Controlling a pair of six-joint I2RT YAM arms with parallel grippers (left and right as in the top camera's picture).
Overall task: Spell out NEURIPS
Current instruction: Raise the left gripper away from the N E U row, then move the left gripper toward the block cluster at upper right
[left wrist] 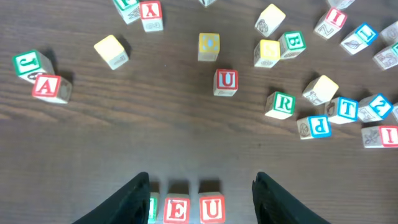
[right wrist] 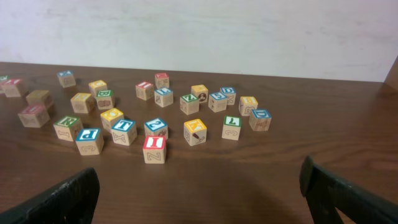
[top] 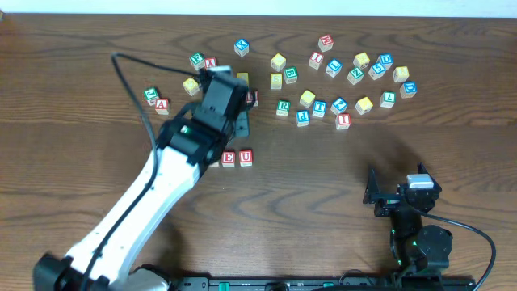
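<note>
A short row lies on the table: a green-faced cube [left wrist: 152, 208], half hidden behind my left finger, then a red E [left wrist: 177, 210] [top: 229, 158] and a red U [left wrist: 212, 210] [top: 245, 157]. My left gripper [left wrist: 202, 186] [top: 233, 129] hangs open over this row, holding nothing. Farther back lie a second red U [left wrist: 226, 81], a green R [left wrist: 283, 104] [top: 283, 107], a blue P [left wrist: 319, 126] [top: 303, 117], a red I [left wrist: 387, 134] [right wrist: 154, 148] and a yellow-faced cube [left wrist: 269, 51]. My right gripper [right wrist: 199, 186] [top: 396, 192] is open and empty at the front right.
Loose letter cubes are scattered across the back of the table, among them a green J [left wrist: 28, 63], a red A [left wrist: 48, 87] and a red X [left wrist: 151, 12]. Another cluster of several cubes [top: 363, 73] sits at the back right. The white left arm [top: 137, 210] crosses the front left.
</note>
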